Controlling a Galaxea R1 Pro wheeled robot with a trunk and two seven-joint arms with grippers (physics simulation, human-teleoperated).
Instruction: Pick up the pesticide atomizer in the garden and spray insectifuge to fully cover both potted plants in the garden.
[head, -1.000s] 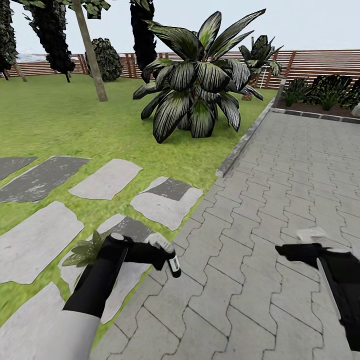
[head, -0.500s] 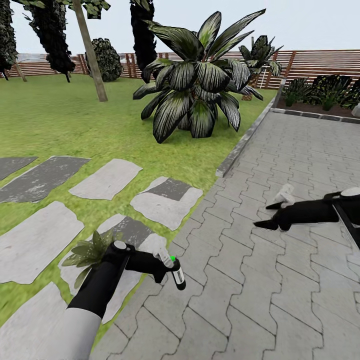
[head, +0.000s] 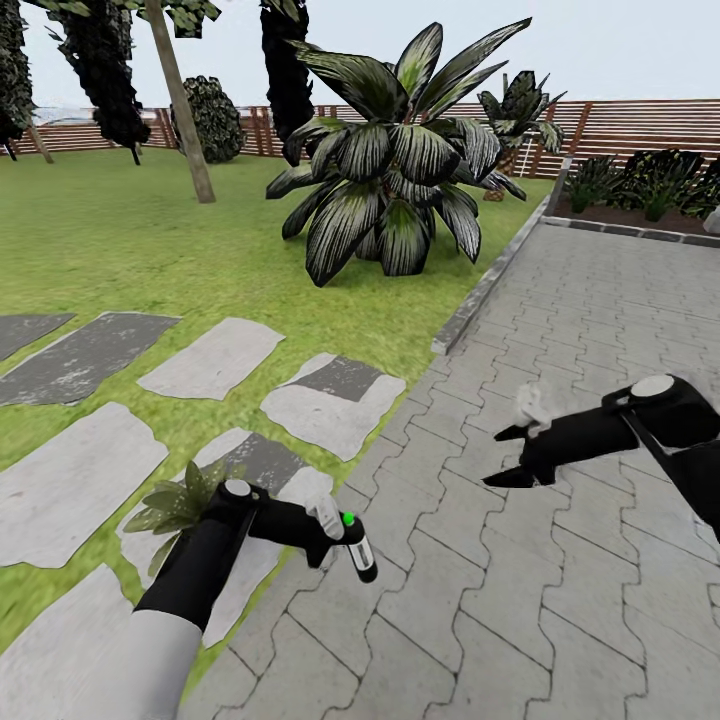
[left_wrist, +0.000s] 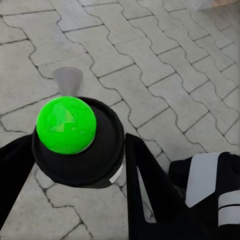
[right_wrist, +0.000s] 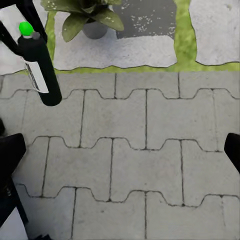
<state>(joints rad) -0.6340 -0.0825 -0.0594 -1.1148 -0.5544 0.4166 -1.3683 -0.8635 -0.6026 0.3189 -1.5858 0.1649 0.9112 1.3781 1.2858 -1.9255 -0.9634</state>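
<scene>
The dark green-black spray bottle with white label and bright green button top (head: 354, 545) sits pinched in the left gripper (head: 335, 535) above grey paving (head: 560, 620). At its 9 o'clock, a small green-leaved potted plant (head: 178, 502). At 2 o'clock, the right gripper (head: 505, 455) hangs with fingers spread.

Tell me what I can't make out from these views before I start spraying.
- Potted plant: head view, the left arm hides part of it; right wrist view, the edge crops it.
- Spray bottle: nozzle direction too small to read in the head view; left wrist view shows the bottle only from above.
- Right hand: its fingers are cut off at the right wrist view's edges.
</scene>
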